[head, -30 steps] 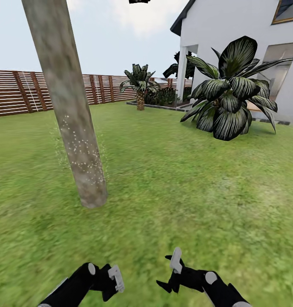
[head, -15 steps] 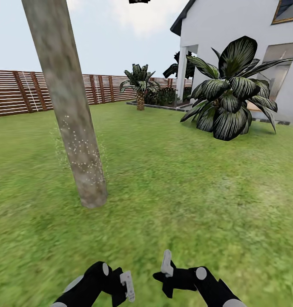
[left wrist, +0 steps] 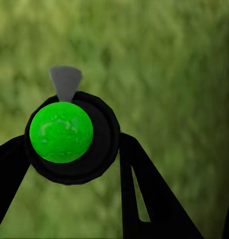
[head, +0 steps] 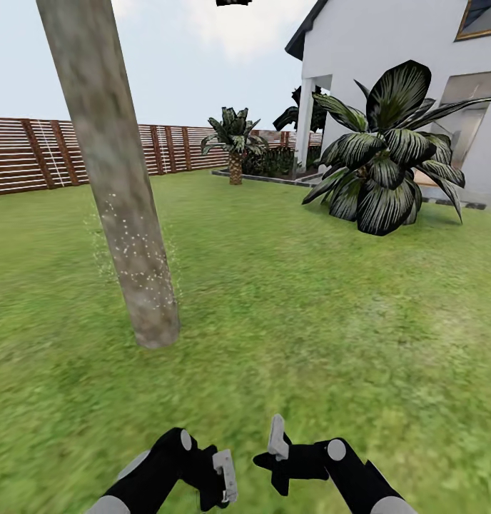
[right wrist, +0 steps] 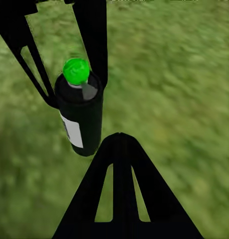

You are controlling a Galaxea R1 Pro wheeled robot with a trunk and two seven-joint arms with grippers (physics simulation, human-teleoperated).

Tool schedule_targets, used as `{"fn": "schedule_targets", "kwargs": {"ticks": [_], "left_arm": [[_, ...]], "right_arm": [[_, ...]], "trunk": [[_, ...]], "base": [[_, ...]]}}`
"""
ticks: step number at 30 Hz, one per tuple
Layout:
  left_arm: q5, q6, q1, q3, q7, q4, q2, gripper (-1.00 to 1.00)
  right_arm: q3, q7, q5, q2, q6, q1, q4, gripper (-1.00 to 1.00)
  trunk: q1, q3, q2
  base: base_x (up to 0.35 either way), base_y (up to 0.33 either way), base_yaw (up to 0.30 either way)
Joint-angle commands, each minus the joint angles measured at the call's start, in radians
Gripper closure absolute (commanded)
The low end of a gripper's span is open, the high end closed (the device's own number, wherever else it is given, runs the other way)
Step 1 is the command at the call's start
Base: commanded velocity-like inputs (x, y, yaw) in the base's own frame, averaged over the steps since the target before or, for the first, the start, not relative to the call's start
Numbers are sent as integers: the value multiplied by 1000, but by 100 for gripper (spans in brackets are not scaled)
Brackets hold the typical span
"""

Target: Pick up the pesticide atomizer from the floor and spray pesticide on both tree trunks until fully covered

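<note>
Open lawn [head: 324, 314] on all sides. Nearest obstacle: tree trunk [head: 113, 178], ahead and to the left, leaning, white specks on its lower part. Fence [head: 31, 153] and house [head: 388, 64] well apart.

Left gripper [head: 220, 485] and right gripper [head: 274, 457] sit close together, low in the head view.

Pesticide atomizer [right wrist: 80, 112]: dark bottle, green cap, clamped between the left gripper's fingers [right wrist: 94, 40], seen from the right wrist camera. In the head view the bottle is probably hidden behind the left gripper.

Right gripper: fingers closed, holding nothing.
</note>
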Motion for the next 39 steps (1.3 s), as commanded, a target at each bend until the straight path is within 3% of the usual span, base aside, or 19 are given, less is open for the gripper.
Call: {"fn": "schedule_targets", "kwargs": {"ticks": [1, 7, 15, 17, 19, 32, 37, 39], "left_arm": [[0, 0, 0, 0, 1, 0, -3, 100], [-1, 0, -2, 2, 8, 0, -22, 100], [7, -1, -2, 2, 5, -1, -24, 100], [47, -2, -2, 2, 4, -2, -27, 100], [63, -1, -2, 1, 4, -2, -34, 100], [69, -3, -11, 2, 5, 0, -38, 100], [63, -5, -11, 4, 5, 12, -17, 100], [63, -5, -11, 6, 5, 12, 21, 100]], "right_arm": [[0, 0, 0, 0, 0, 0, -1, 100], [0, 0, 0, 31, 2, 0, -5, 100], [0, 0, 0, 33, 2, 0, -5, 100], [0, 0, 0, 33, 2, 0, -5, 100], [0, 0, 0, 33, 2, 0, -5, 100], [0, 1, 0, 33, 1, 0, -5, 100], [0, 1, 0, 33, 0, 0, -5, 100], [0, 2, 0, 33, 0, 0, -5, 100]], "trunk": [[0, 0, 0], [0, 0, 0], [0, 0, 0], [0, 0, 0], [0, 0, 0], [0, 0, 0], [0, 0, 0], [0, 0, 0]], "base": [[0, 0, 0], [0, 0, 0], [0, 0, 0], [0, 0, 0], [0, 0, 0], [0, 0, 0], [0, 0, 0], [0, 0, 0]]}}
